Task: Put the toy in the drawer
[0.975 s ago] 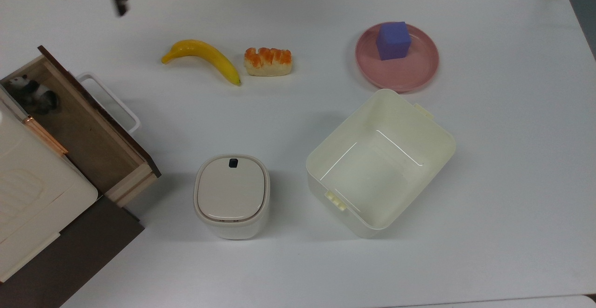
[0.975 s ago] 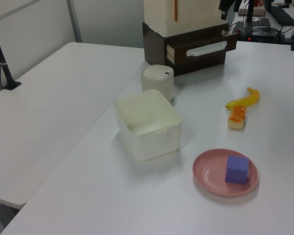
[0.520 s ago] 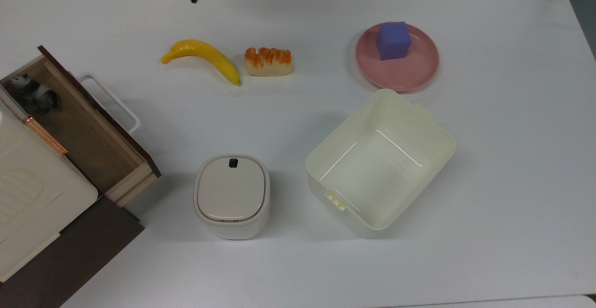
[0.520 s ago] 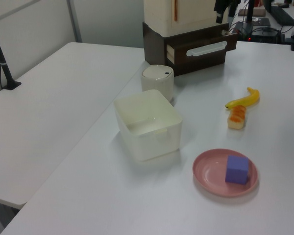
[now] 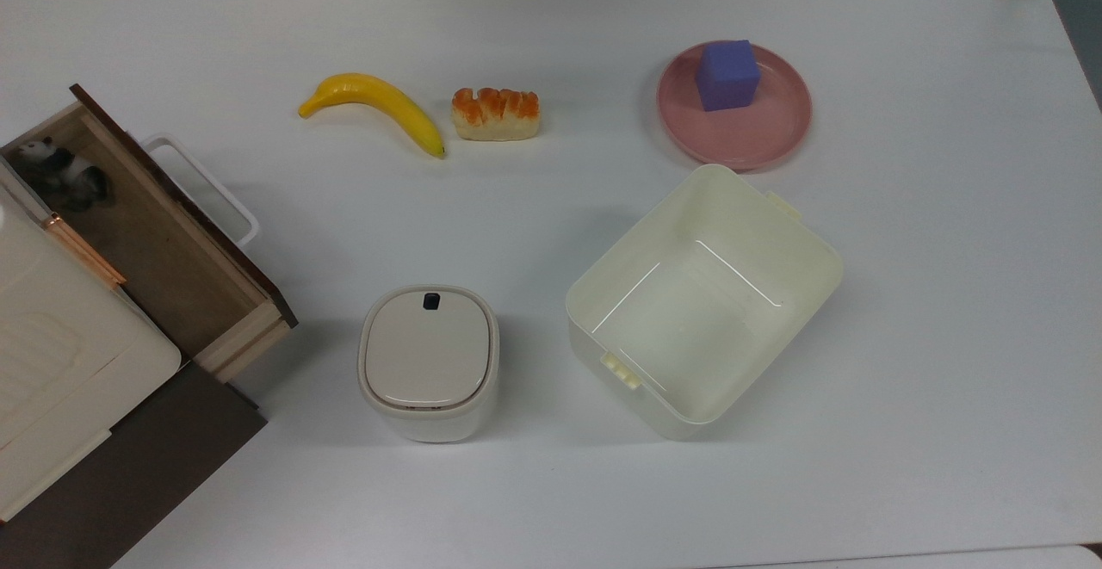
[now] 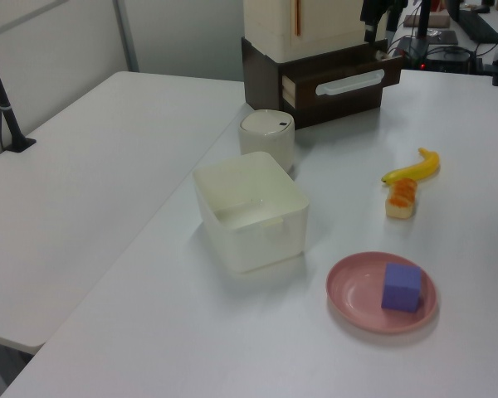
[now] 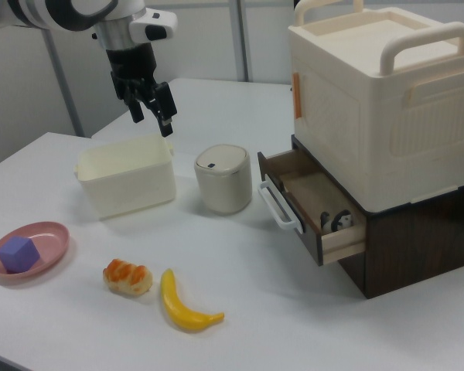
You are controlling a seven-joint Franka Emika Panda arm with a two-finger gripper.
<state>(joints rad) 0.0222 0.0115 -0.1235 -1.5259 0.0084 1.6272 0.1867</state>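
Black-and-white toy [image 5: 60,170] stays in the drawer [image 5: 185,281] — the hand [image 7: 152,108], fingers apart and empty, has drawn further off.

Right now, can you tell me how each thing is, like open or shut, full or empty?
Shallow wooden drawer: open, panda inside.
Tiny black-and-white panda toy: lying in the drawer's corner.
Cream plastic bin: open, empty.
Small cream lidded container: lid shut.
Pink round plate: holds a purple cube.
Robot gripper: open, holding nothing, raised above the table.
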